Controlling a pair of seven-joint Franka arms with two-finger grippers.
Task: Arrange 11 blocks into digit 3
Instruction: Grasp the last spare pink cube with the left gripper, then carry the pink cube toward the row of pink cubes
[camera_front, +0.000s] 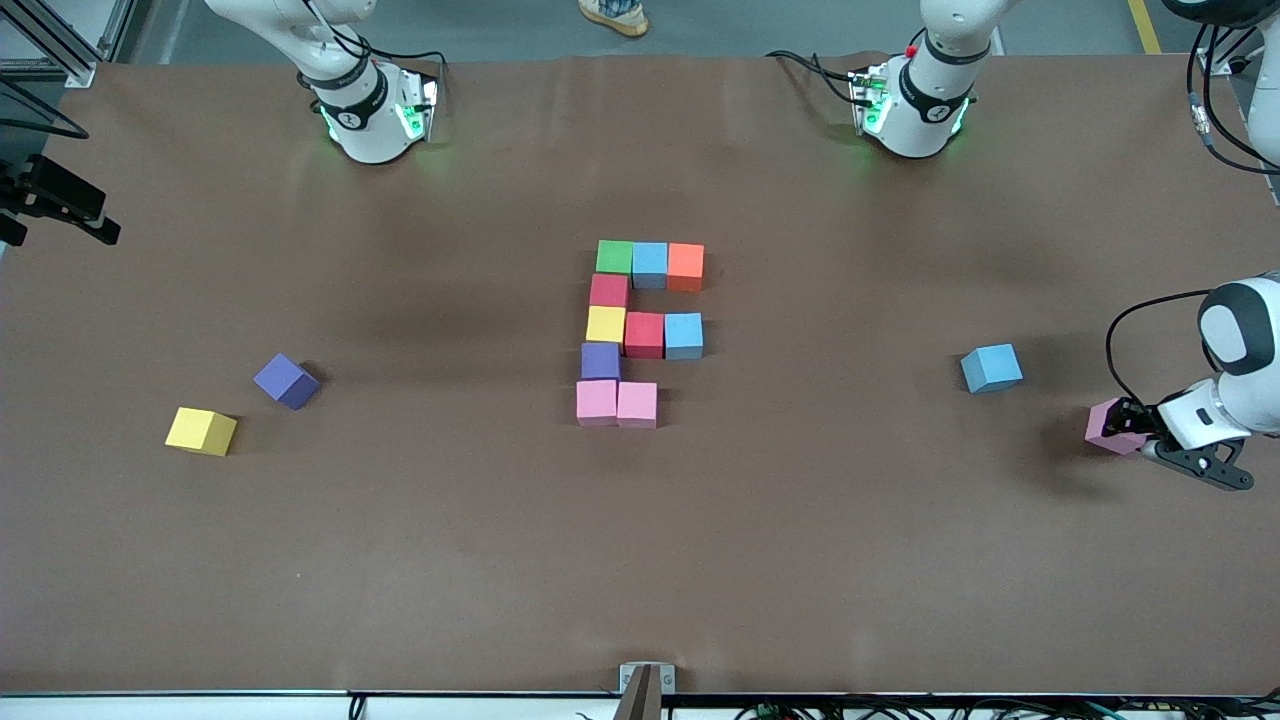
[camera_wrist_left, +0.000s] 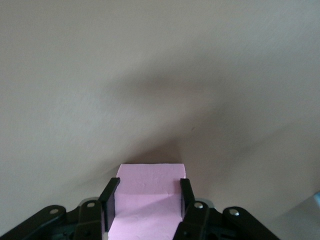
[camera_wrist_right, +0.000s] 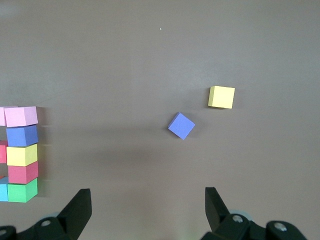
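The partial digit 3 stands mid-table: a green block (camera_front: 615, 256), a light blue (camera_front: 650, 264) and an orange (camera_front: 686, 266) in a row, then a red (camera_front: 609, 291), a yellow (camera_front: 605, 324), a red (camera_front: 644, 334), a light blue (camera_front: 684, 335), a purple (camera_front: 600, 360) and two pink (camera_front: 596, 401) (camera_front: 637, 403). At the left arm's end, my left gripper (camera_front: 1120, 427) (camera_wrist_left: 148, 192) is shut on a pink block (camera_front: 1104, 420) (camera_wrist_left: 150, 176) low at the table. My right gripper (camera_wrist_right: 147, 200) hangs open and empty over bare table.
Loose blocks lie about: a light blue one (camera_front: 991, 368) between the figure and the left gripper, and a purple one (camera_front: 286, 381) (camera_wrist_right: 181, 125) and a yellow one (camera_front: 201, 431) (camera_wrist_right: 221, 97) toward the right arm's end. The arm bases (camera_front: 375, 110) (camera_front: 915, 105) stand along the table's back edge.
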